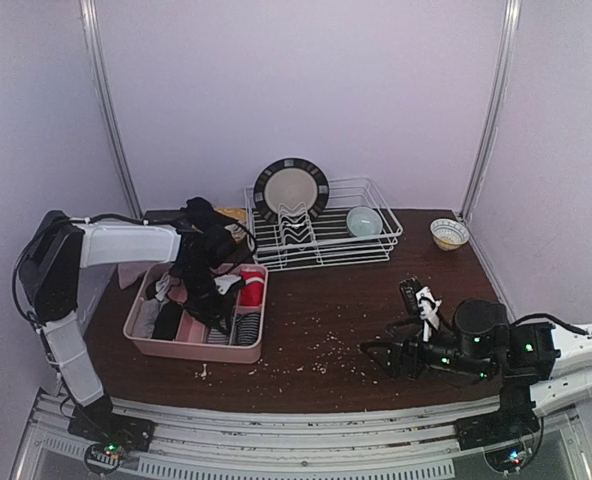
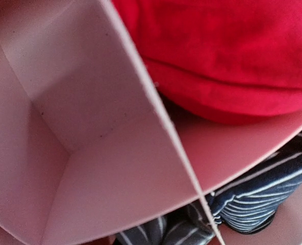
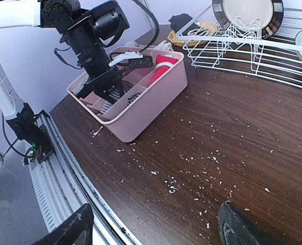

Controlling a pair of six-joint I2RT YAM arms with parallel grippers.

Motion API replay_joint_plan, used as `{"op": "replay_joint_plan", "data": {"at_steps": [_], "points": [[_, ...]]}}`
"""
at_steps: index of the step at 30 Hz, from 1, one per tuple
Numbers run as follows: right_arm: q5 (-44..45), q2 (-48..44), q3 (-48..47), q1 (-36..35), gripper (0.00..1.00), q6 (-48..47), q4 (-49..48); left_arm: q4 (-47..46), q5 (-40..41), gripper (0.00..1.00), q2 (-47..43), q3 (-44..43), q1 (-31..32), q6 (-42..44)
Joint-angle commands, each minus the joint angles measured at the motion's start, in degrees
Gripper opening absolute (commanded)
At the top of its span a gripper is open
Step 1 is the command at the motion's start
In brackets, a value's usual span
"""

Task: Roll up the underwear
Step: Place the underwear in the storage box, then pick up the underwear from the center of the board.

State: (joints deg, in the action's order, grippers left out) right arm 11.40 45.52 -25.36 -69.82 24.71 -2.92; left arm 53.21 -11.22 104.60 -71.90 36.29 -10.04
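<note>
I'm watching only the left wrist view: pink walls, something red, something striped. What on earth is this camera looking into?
Observer: A pink divided bin standing on the left side of a dark table. The left claw is lowered into one of its compartments.
Operator: And where is the other arm?
Observer: On the right side, well clear of the bin. The right claw is open and empty, low over the table and pointing towards the bin.
</note>
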Motion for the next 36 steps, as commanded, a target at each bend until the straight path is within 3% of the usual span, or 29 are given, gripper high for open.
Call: {"op": "replay_joint_plan", "data": {"at_steps": [1, 6, 12, 17, 20, 24, 25, 26, 30, 36], "points": [[1.48, 0.21, 0.17, 0.21, 0.82, 0.82, 0.27, 0.77, 10.17, 0.0, 2.33, 0.01, 1.12, -1.76], [1.76, 0.1, 0.26, 0.21, 0.81, 1.11, 0.51, -2.27, 7.87, 0.0, 2.9, 0.26, 2.35, -2.88], [1.87, -0.35, -0.59, 0.21, 0.81, 0.96, 1.42, -1.45, 6.22, 0.37, -2.72, -1.1, 2.66, -2.59], [1.94, -0.45, -0.78, 0.21, 0.81, 0.87, 1.16, 0.46, 4.63, 0.55, -6.59, -3.18, 2.82, -2.7], [1.95, -0.29, -1.09, 0.21, 0.81, 0.86, 1.33, 2.15, 5.05, 0.61, -8.62, -4.68, 3.25, -2.78], [2.15, 0.07, -1.17, 0.21, 0.82, 0.87, 1.46, 3.78, 5.42, 0.83, -11.2, -5.63, 3.77, -2.91], [2.24, 0.16, -1.25, 0.26, 0.82, 0.87, 1.51, 4.18, 5.85, 0.93, -11.94, -5.76, 4.04, -3.02], [2.26, 0.3, -1.34, 0.22, 0.82, 0.87, 1.58, 4.44, 6.72, 0.97, -13.08, -5.87, 4.32, -3.3], [5.75, -0.34, -3.11, 0.21, 0.82, 0.96, 4.56, 3.42, 16.69, 0.98, -21.82, -4.56, 6.75, -5.68], [30.11, -1.38, -9.21, 1.91, 0.94, 10.97, 16.51, -6.36, 39.02, 0.98, -44.96, 7.85, 5.12, -8.45]]}}
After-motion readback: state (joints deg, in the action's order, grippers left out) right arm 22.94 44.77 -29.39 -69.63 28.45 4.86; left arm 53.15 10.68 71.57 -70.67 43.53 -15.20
